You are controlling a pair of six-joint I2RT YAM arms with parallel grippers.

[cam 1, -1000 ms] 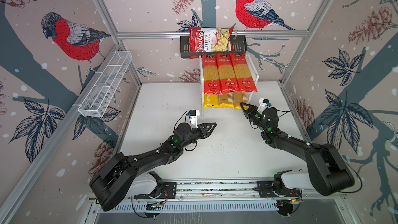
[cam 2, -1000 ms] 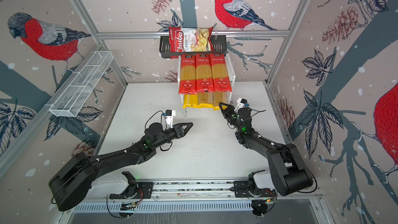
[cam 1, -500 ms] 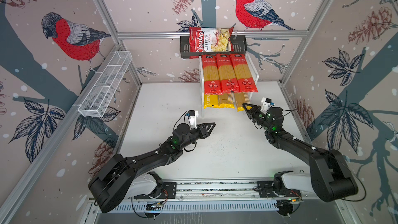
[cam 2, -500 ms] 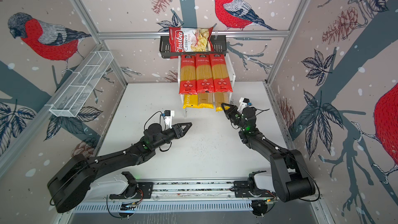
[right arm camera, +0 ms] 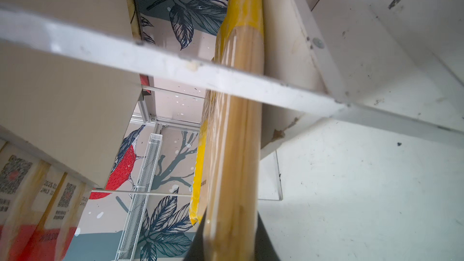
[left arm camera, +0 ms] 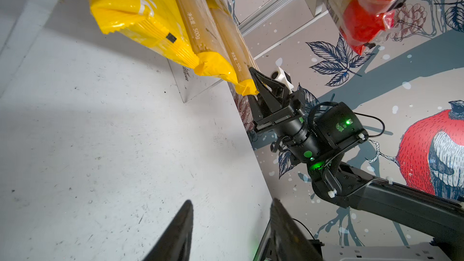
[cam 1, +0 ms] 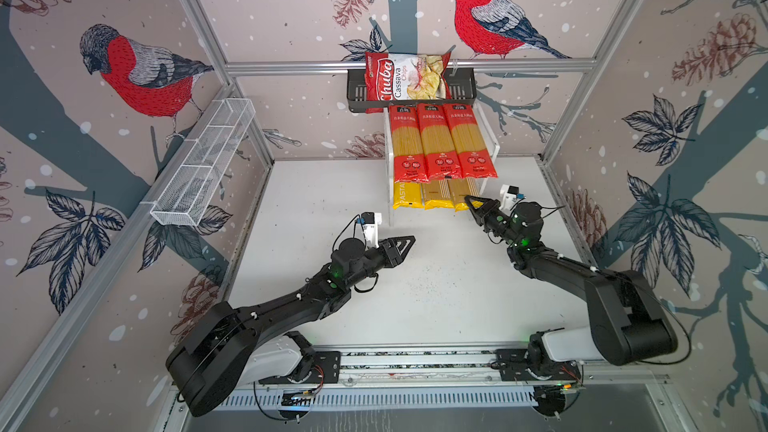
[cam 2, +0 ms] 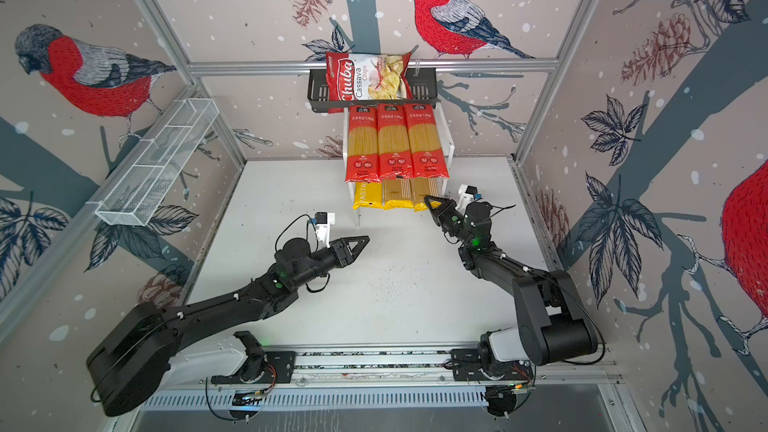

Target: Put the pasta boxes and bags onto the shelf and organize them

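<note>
— Which step?
— Seating the third yellow pack (cam 1: 456, 192), I reckon: the right gripper (cam 1: 468, 199) pinches its end at the right edge of the shelf's (cam 1: 495, 144) lower board. Next it wants a straight push in, then release.
— And the left gripper (cam 1: 410, 238)?
— Spread, empty.

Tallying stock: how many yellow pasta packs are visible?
3, side by side on the shelf's lower board: left pack, middle pack, right pack, its end in the right tool. Others may be hidden.
</note>
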